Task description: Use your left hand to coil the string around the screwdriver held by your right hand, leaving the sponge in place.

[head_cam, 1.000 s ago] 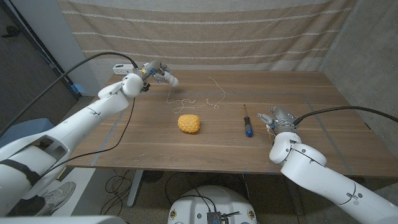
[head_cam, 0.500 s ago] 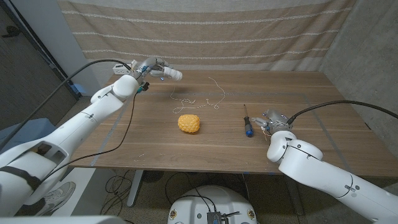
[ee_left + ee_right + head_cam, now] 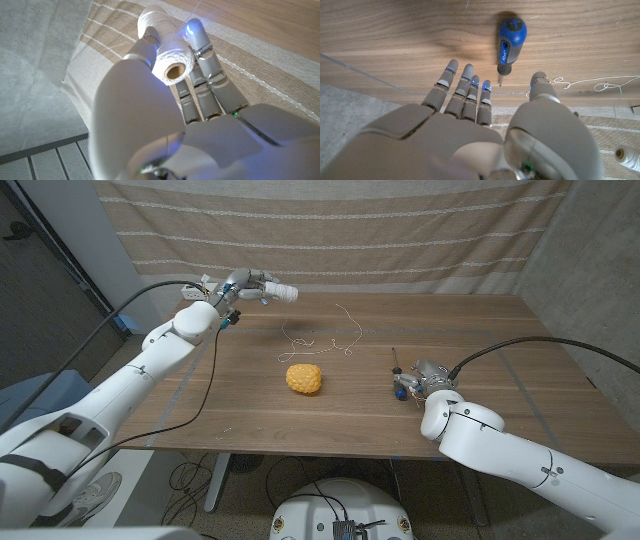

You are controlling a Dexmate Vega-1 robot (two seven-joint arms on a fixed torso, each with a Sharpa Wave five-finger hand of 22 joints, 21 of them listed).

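Observation:
My left hand [image 3: 243,286] is raised over the table's back left and holds a white spool of string [image 3: 281,294], which the left wrist view shows pinched between thumb and fingers [image 3: 167,57]. Loose string [image 3: 330,340] runs from it and lies in loops at the middle back of the table. A yellow sponge [image 3: 304,378] sits in the centre. The blue-handled screwdriver [image 3: 399,388] lies flat on the table right of the sponge. My right hand [image 3: 428,377] hovers right beside its handle, fingers spread, holding nothing. In the right wrist view the screwdriver [image 3: 510,42] lies just beyond the fingertips [image 3: 470,75].
A striped cloth [image 3: 400,240] hangs behind the wooden table [image 3: 520,340]. A white power strip [image 3: 196,286] and a black cable sit at the back left corner. Bare wood lies to the right and in front of the sponge.
My left hand has carried the spool a little higher and to the right. My right hand has slid left until it is beside the screwdriver's handle.

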